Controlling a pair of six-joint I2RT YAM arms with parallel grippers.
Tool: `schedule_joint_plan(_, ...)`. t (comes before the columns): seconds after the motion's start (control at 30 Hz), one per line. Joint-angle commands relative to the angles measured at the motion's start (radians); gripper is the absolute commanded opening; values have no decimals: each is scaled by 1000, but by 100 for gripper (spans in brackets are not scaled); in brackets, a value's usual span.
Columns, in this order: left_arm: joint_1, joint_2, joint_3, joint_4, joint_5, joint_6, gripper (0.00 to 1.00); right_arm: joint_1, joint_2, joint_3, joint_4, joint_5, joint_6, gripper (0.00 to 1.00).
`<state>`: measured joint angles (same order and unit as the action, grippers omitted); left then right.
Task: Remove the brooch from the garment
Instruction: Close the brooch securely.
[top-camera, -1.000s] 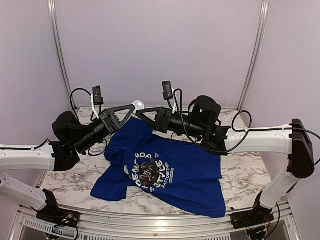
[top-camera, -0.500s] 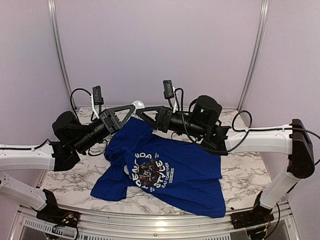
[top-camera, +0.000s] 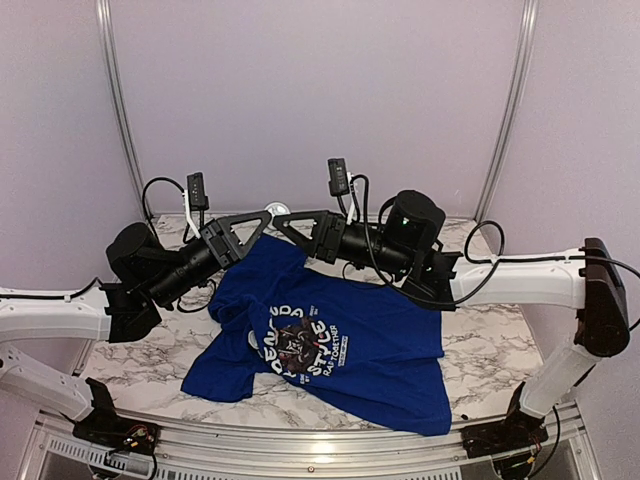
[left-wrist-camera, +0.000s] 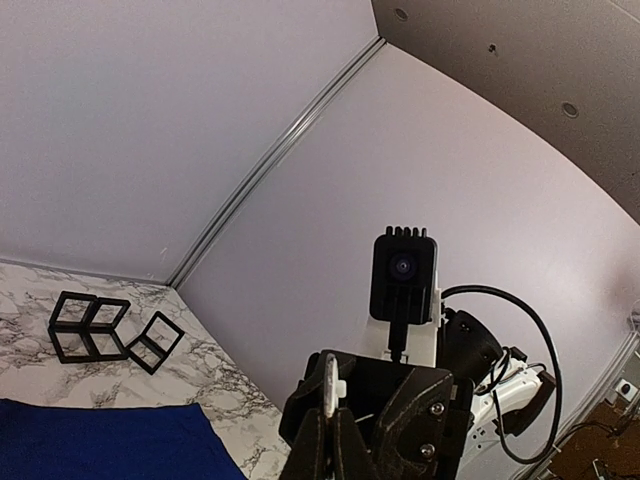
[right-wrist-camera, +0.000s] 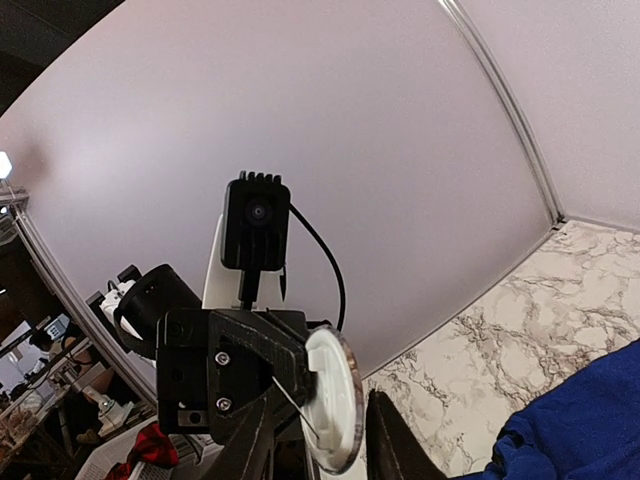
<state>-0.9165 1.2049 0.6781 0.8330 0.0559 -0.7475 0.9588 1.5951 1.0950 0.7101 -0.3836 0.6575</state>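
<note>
The garment (top-camera: 350, 340) is a royal-blue T-shirt with a panda print, lying flat on the marble table (top-camera: 150, 350). The brooch (top-camera: 275, 209) is a white round disc, held in the air above the shirt's far edge and clear of the cloth. My left gripper (top-camera: 262, 218) is shut on the brooch's rim (left-wrist-camera: 329, 385). In the left wrist view the disc stands edge-on between its fingers. My right gripper (top-camera: 282, 221) faces it tip to tip. The right wrist view shows the brooch's white back (right-wrist-camera: 335, 400) and loose pin between the spread right jaws, with a gap beside one finger (right-wrist-camera: 385, 435).
Black wire cube frames (left-wrist-camera: 100, 330) stand on the marble near the back wall, beyond the shirt's edge (left-wrist-camera: 100, 440). A corner of the blue shirt (right-wrist-camera: 585, 420) lies below the right gripper. Both arms stretch low over the table's far half.
Both grippers and the brooch have crept slightly to the right. The shirt has not moved.
</note>
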Motion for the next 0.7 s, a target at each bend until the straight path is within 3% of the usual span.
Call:
schedule_joint_plan(0.0,-2,7,22,2,13,9,0,-4,-21,4,24,5,2,29)
schedule_joint_plan(0.67,-2,10,23,8,32,9,0,-11,-16,6,4,22,14,16)
